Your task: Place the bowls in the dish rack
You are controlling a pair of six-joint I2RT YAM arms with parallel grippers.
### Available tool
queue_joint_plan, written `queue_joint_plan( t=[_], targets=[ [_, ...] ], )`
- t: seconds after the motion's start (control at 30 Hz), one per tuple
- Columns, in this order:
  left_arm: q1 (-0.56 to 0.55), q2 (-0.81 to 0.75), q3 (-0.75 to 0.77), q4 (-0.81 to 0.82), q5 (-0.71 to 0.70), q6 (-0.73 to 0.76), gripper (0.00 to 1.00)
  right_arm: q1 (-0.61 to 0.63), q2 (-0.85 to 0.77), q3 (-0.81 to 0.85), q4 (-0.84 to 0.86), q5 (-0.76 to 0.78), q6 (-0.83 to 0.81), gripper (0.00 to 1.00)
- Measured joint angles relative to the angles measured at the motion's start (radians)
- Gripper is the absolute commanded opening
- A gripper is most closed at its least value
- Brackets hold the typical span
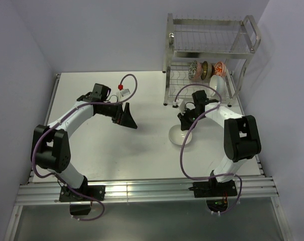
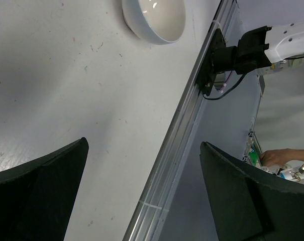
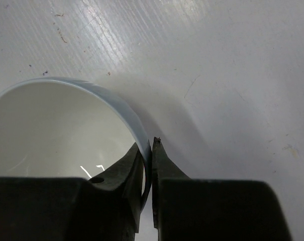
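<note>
Right wrist view: the right pincer [image 3: 150, 146] is seen clamped narrowly on the rim of a plain white round bowl [image 3: 61, 130]. One finger is set inside and one outside, at the bowl's three o'clock edge. The bowl is placed on the white surface [image 1: 116, 155], toward four o'clock in the top external view.

At one o'clock stands the two-tier silver wire dish rack [image 1: 207, 51]. On its lower tier a grey-white patterned bowl [image 1: 194, 69], a dark brown bowl [image 1: 206, 69] and an orange-red patterned bowl [image 1: 220, 68] are set on edge in a row. What seems to be a second white bowl [image 1: 217, 83] is seen just below them.

The left pincer [image 1: 127, 116] is held spread wide and empty near the centre, toward ten o'clock.
</note>
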Motion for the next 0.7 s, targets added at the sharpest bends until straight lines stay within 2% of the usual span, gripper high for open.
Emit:
queue_joint_plan(
  t=[0.03, 0.33, 0.4, 0.6, 0.7],
  targets=[
    [0.000, 0.000, 0.000, 0.004, 0.000, 0.000, 1.00, 0.000, 0.000, 0.000, 0.001, 0.005, 0.002, 0.00],
    [0.000, -0.003, 0.000, 0.018, -0.005, -0.021, 1.00, -0.001, -0.016, -0.002, 0.008, 0.037, 0.089, 0.00],
    [0.000, -0.006, 0.000, 0.024, -0.011, -0.036, 1.00, -0.003, -0.058, -0.015, 0.035, 0.053, 0.151, 0.00],
    [0.000, -0.041, -0.001, 0.065, -0.051, -0.093, 1.00, -0.007, -0.342, -0.090, 0.193, 0.219, 0.374, 0.00],
    [0.000, -0.050, -0.001, 0.087, -0.071, -0.123, 0.99, -0.007, -0.373, -0.066, 0.253, 0.340, 0.463, 0.00]
  ],
)
